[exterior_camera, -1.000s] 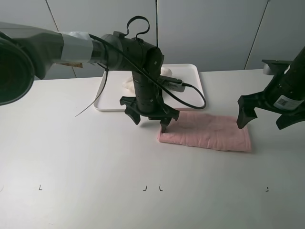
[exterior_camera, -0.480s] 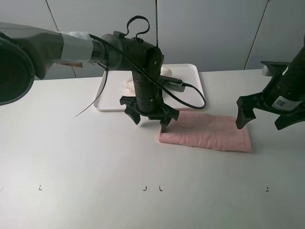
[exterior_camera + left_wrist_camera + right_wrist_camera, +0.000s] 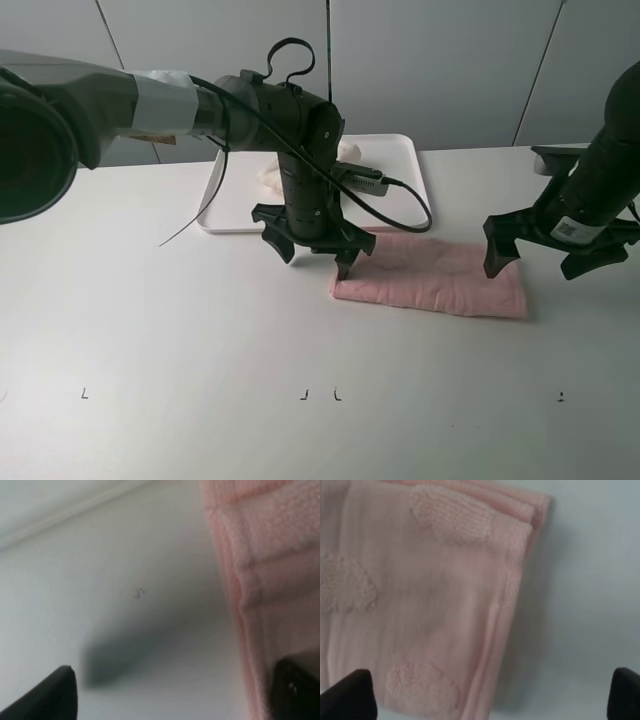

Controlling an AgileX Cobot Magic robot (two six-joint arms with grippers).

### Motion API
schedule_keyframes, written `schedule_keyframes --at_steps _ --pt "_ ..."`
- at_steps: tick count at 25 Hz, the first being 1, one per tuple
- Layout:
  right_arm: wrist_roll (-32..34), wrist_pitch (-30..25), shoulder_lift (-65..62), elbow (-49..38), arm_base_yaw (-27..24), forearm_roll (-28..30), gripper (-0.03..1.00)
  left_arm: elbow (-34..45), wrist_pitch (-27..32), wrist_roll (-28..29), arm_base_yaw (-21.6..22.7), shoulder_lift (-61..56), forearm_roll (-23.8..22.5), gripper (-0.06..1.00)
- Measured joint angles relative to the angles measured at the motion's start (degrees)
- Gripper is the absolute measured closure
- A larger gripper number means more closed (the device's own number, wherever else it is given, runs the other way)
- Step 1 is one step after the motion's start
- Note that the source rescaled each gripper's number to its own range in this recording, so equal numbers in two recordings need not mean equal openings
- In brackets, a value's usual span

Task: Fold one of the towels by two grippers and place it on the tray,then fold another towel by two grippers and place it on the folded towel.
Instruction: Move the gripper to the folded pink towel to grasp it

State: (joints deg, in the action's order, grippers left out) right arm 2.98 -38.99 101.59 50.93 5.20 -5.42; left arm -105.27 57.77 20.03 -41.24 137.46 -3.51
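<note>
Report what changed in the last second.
The right gripper shifted inward and slightly lower, toward its end of the pink towel, open and holding nothing. The left gripper stayed open at the other end; the tray and cream towel did not move.

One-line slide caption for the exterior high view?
Left gripper and right gripper, both open, poised at opposite ends of the pink towel; cream towel lies on the tray.

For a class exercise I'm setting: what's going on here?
A two-armed robot is at a pale pink terry towel lying as a long strip on the white table. The left claw is open at its left end, the right claw open over its right end; neither grips it. A cream terry towel sits on the white plastic tray behind.
</note>
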Motion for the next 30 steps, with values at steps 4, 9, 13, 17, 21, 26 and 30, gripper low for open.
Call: schedule_keyframes --at_steps 4,9,13,17,21,26,30 --pt "0.00 0.26 2.71 1.65 0.00 0.00 -0.03 -0.13 0.22 -0.10 0.00 0.11 0.09 -0.04" --pt "0.11 0.44 5.31 3.28 0.00 0.00 -0.03 -0.64 0.52 -0.51 0.09 0.47 0.20 -0.04" --pt "0.11 1.83 6.24 3.64 0.00 0.00 -0.03 -0.64 0.52 -0.51 0.09 0.47 0.20 -0.04" --pt "0.11 2.33 7.50 3.77 0.00 0.29 -0.03 -0.64 0.54 -0.51 0.09 0.47 0.20 -0.04" --pt "0.11 2.61 8.74 3.81 0.00 0.38 -0.03 -0.64 0.65 -0.62 0.09 0.47 0.20 -0.04" --pt "0.11 2.75 9.86 3.90 0.00 0.38 -0.03 -0.64 0.65 -1.23 0.09 0.47 0.20 -0.04" --pt "0.11 2.74 10.47 4.16 0.00 0.38 -0.03 -0.64 0.65 -1.59 0.09 0.47 0.20 -0.04"
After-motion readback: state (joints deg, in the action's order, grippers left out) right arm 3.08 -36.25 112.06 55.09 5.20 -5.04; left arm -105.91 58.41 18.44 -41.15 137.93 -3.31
